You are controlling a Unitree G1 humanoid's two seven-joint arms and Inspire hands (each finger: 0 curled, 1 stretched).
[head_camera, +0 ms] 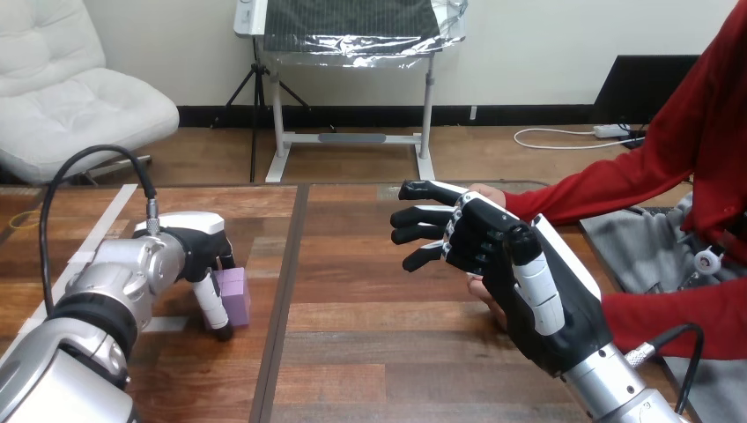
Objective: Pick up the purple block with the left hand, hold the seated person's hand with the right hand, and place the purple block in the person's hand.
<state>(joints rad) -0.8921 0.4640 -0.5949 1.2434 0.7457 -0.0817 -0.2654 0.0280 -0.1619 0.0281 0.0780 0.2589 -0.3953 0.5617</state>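
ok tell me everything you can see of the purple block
The purple block is a small pale-lilac cuboid, matte, with plain faces and crisp edges. It stands upright on the wooden table at the view's left, its base apparently on the surface. The left hand comes down over it with fingers curled round it. One lies against its left side with its tip at the table, and others are behind its top. Its right face is bare.

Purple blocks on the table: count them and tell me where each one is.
1. The purple block stands on the table, at its left, against the left hand. That hand may hide others.
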